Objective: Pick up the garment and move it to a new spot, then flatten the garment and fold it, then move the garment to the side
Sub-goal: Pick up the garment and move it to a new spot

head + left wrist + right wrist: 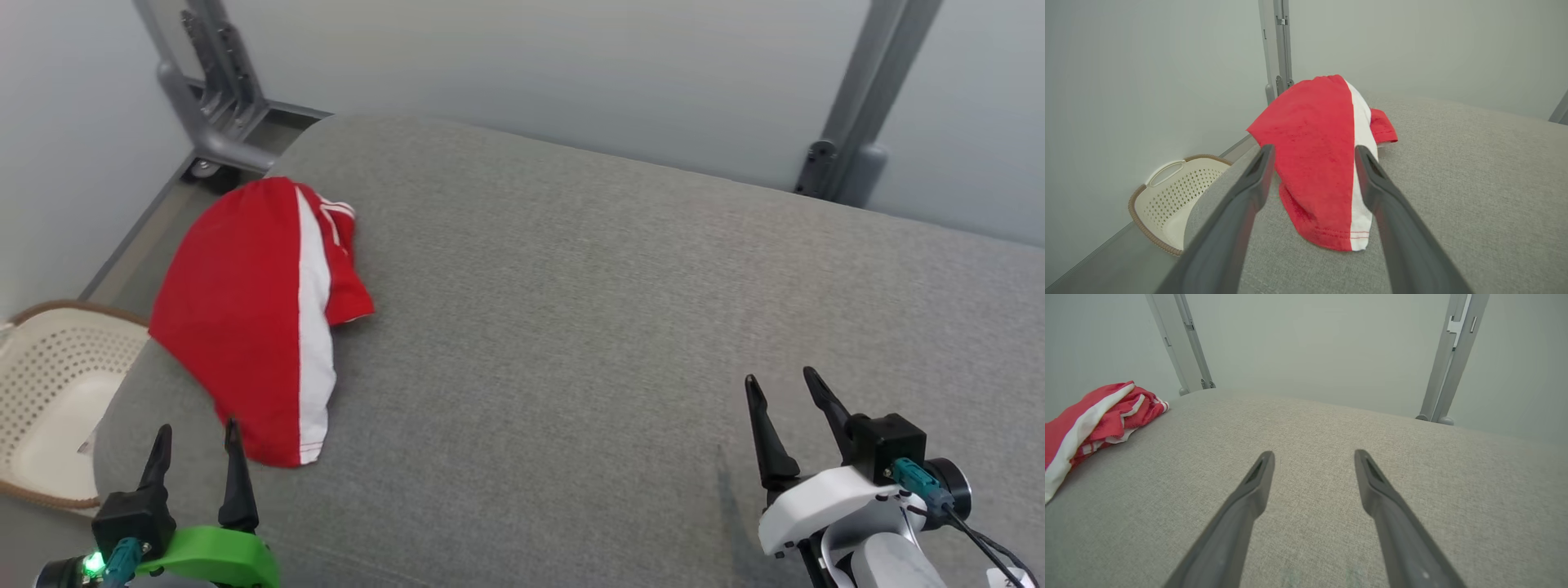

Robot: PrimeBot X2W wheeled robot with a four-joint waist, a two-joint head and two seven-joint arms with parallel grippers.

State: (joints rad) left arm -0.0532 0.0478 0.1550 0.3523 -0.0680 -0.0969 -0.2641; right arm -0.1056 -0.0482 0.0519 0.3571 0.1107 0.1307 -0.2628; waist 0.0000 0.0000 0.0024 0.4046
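Note:
The garment (pixel 245 310) is red with a white stripe and lies bunched at the left edge of the grey padded table (pixel 588 310). My left gripper (pixel 200 437) hovers open just short of its near hem, nothing between the fingers. In the left wrist view the garment (pixel 1318 155) sits straight ahead between the spread fingers of the left gripper (pixel 1314 153). My right gripper (pixel 784 384) stands open over bare fabric at the lower right, far from the cloth. Off to the left in the right wrist view lies the garment (pixel 1090 416), with the right gripper (pixel 1314 457) open.
A cream perforated basket (pixel 49 392) stands on the floor beside the table's left edge, also seen as the basket (pixel 1175 192). Grey metal frame posts (pixel 220 90) (pixel 865 106) rise behind the table against a pale wall.

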